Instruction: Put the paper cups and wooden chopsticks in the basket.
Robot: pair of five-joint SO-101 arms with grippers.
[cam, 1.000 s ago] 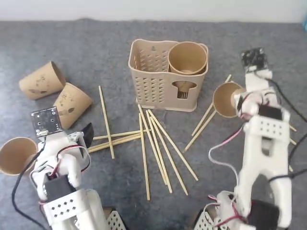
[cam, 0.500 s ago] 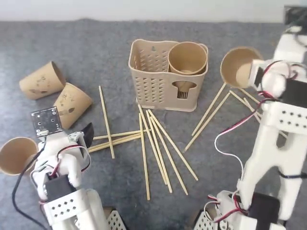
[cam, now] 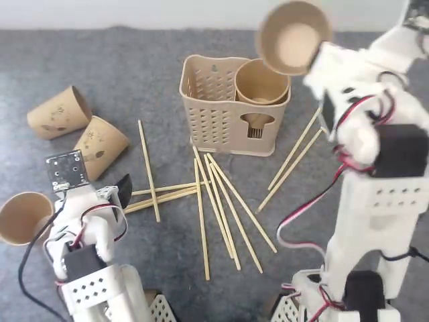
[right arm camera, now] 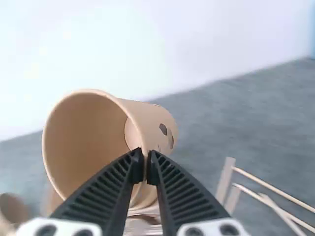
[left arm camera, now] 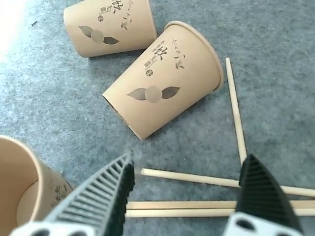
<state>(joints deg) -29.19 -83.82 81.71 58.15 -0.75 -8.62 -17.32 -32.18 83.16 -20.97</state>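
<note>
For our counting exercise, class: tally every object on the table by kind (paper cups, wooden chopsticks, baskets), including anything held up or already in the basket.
Paper cups: 5
Wooden chopsticks: about 11; overlaps make this unsure
Basket: 1
Total: about 17

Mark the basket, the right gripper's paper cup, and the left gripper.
basket (cam: 214, 124), high view, perforated front wall.
held paper cup (cam: 293, 37), high view, inside its mouth.
left gripper (left arm camera: 190, 162), left wrist view, midway between fingertips.
</note>
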